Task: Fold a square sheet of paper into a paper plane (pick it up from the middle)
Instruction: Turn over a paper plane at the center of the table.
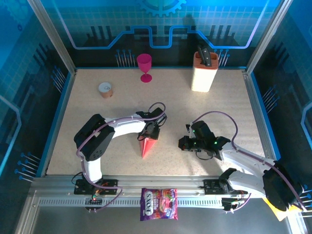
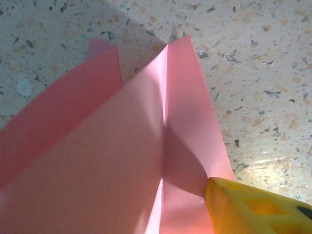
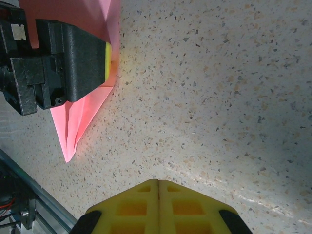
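Nearest to us, on the metal rail at the table's near edge, lies a purple printed candy bag (image 1: 159,204). A little farther in, left of the middle of the speckled table (image 1: 224,117), we see the paper plane (image 1: 146,146): a slim salmon-pink dart, its point toward the near edge and its wide end toward the far side.

The left gripper (image 1: 151,133) sits over that wide end. Its jaws are spread. In the left wrist view one yellow finger (image 2: 248,207) touches the right flap beside the centre crease, while the paper hides the other finger.

To the right of the plane, and apart from it, the right gripper (image 1: 183,143) hangs over bare tabletop. Its yellow fingertips are pressed together with nothing between them.

Farther back on the left we find a small tan and white round thing (image 1: 106,89). At the far edge a magenta goblet (image 1: 144,67) stands upright, and to its right stands a cream knife block (image 1: 203,73) with dark handles.
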### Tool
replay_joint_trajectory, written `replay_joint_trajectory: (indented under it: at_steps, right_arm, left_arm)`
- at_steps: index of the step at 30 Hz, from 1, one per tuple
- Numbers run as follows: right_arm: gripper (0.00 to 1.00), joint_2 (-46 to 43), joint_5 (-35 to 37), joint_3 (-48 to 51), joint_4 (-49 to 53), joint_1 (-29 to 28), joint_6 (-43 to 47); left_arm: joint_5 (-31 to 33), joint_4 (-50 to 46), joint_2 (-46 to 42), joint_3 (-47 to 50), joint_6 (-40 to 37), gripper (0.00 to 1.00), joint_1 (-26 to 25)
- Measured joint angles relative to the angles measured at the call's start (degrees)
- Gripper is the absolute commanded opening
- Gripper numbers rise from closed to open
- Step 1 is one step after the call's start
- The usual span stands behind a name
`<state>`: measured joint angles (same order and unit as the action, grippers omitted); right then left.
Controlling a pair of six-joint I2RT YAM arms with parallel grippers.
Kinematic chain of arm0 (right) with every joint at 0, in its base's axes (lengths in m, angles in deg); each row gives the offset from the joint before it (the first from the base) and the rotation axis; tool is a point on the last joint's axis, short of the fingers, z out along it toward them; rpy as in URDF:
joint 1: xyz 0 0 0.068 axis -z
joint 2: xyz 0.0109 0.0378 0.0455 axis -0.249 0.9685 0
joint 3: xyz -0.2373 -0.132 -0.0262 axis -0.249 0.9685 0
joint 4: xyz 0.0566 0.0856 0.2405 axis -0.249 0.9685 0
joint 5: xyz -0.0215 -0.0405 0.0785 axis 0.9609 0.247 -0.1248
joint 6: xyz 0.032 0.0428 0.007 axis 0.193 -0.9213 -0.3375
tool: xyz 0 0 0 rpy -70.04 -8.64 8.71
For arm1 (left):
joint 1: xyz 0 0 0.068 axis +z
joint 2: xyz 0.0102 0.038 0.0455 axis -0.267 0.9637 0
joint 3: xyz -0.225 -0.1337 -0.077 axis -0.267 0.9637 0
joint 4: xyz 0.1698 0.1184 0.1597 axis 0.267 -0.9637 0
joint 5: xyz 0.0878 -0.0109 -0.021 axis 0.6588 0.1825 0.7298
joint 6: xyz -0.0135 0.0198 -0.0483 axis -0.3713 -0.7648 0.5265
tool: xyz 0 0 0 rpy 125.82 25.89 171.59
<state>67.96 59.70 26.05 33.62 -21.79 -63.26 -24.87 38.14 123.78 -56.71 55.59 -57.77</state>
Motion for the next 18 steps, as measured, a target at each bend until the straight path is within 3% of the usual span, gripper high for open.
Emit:
replay_joint_trajectory:
  at_steps: [18]
  right_arm:
    - [0.0, -1.92, 1.07, -0.96, 2.25, -0.26, 0.2]
  left_arm:
    - [-0.07, 3.91, -0.22, 0.48, 3.82, 0.62, 0.0]
